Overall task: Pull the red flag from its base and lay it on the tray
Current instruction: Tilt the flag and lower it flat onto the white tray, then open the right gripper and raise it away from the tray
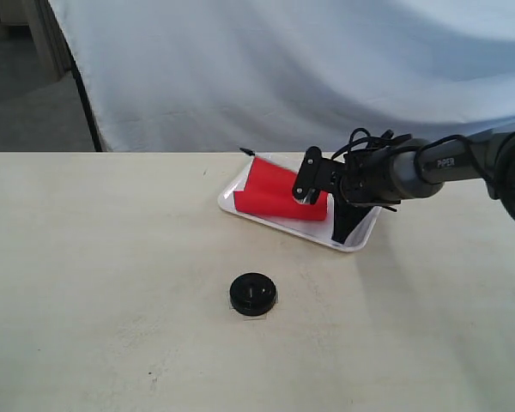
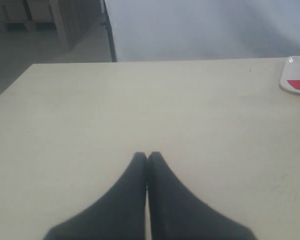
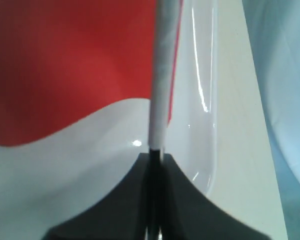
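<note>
Over the tray [image 1: 360,240] at far right, the right claw [image 3: 155,156] pinches the red flag [image 1: 279,196] by its pole. The base [image 1: 253,293] sits empty nearer on the tabletop [image 1: 112,257]. Only the release seems left. The left claw [image 2: 147,158] is pressed together, holding nothing.

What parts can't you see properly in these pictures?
- Exterior view: the right arm hides the grip on the bright-red cloth flag.
- Left wrist view: the picture edge cuts off most of the shallow white plastic tray.
- Right wrist view: close and blurry; small round black base not shown.
</note>
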You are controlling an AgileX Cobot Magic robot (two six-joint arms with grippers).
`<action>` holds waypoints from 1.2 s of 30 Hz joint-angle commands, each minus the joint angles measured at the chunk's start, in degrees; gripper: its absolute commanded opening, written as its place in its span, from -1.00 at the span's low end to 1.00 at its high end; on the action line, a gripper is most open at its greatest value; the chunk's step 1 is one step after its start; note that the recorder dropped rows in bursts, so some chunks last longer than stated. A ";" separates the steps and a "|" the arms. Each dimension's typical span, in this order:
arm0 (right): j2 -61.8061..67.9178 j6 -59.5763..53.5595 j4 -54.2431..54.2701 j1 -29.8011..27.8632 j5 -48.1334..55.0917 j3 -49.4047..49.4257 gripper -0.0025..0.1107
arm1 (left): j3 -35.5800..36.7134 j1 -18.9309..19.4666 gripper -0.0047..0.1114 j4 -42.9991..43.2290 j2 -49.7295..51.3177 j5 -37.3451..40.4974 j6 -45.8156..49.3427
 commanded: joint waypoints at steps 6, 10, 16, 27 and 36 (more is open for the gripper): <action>-0.10 0.50 0.03 0.43 1.37 -0.36 0.01 | 0.09 -0.23 -0.92 0.25 -0.16 -0.16 -0.36; -0.10 0.50 0.03 1.19 3.70 -0.36 0.02 | 0.09 -0.23 -0.92 0.25 -0.16 -0.16 -0.36; -1.84 0.04 3.96 3.11 5.79 -0.36 0.02 | 0.09 -0.23 -0.92 0.25 -0.16 -0.16 -0.36; -10.85 -22.88 30.63 2.97 12.98 -0.36 -0.13 | 0.09 -0.23 -0.92 0.25 -0.16 -0.16 -0.36; -19.52 -27.14 51.10 -0.44 16.69 -0.36 -0.96 | 0.09 -0.23 -0.92 0.25 -0.16 -0.16 -0.36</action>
